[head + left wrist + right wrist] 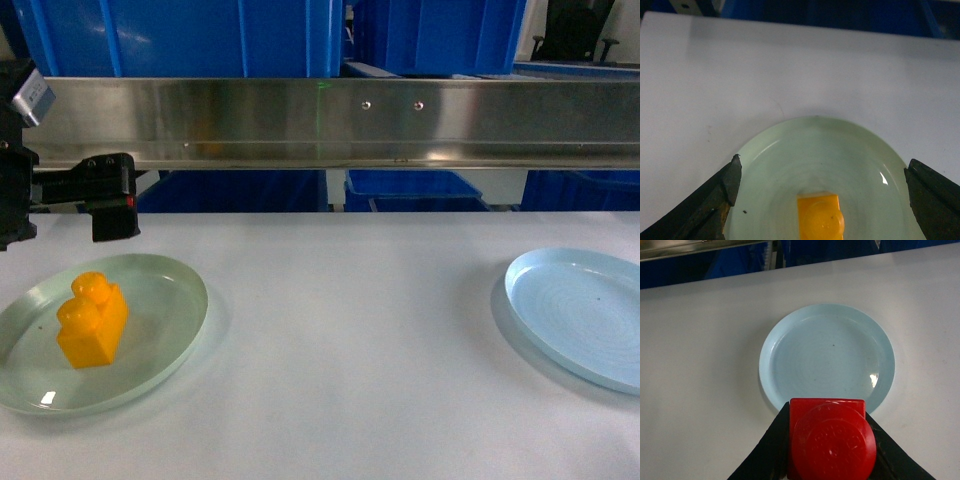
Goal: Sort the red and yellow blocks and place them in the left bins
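Two right fingers [890, 455] pinching red block [830, 440], left fingers [725, 195] spread wide

The left hand [112, 197] is a black, boxy block in the head view, with a small red mark on its side and a black bar behind it. Above it sits a small grey-white box, tilted. In the left wrist view its two fingers [715, 200] are dark, wedge-shaped, with worn brownish edges. The right hand [832, 450] has two black fingers [765, 455], broad and tapering.
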Controlling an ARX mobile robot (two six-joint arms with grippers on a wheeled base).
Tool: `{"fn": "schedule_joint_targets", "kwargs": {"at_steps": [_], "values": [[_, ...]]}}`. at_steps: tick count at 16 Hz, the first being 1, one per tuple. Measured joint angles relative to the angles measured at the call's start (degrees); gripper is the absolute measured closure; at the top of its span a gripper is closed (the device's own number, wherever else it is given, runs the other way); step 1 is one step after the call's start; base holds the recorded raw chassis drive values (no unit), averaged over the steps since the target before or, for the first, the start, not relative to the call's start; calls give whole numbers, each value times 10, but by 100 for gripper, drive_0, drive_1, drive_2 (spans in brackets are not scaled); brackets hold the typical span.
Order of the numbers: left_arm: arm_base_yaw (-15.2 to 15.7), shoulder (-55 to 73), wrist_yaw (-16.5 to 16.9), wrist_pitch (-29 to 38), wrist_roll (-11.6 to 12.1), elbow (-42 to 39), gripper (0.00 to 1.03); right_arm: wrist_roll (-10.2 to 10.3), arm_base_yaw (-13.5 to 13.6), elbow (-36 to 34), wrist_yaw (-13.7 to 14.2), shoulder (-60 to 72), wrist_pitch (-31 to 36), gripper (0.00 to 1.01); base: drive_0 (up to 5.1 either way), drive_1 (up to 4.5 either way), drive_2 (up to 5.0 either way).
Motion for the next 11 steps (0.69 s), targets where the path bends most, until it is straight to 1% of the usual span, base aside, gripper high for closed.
{"fn": "schedule_joint_targets", "kwargs": {"at_steps": [3,6,11], "values": [[-7,6,-5,2,1,-2,5,0,0,0,0,0,0,73,0,0,0],[-9,23,-25,25,5,-10,5,0,0,0,0,0,0,73,0,0,0],[-9,39,-27,17,12,-25,5,0,0,0,0,0,0,73,0,0,0]]}}
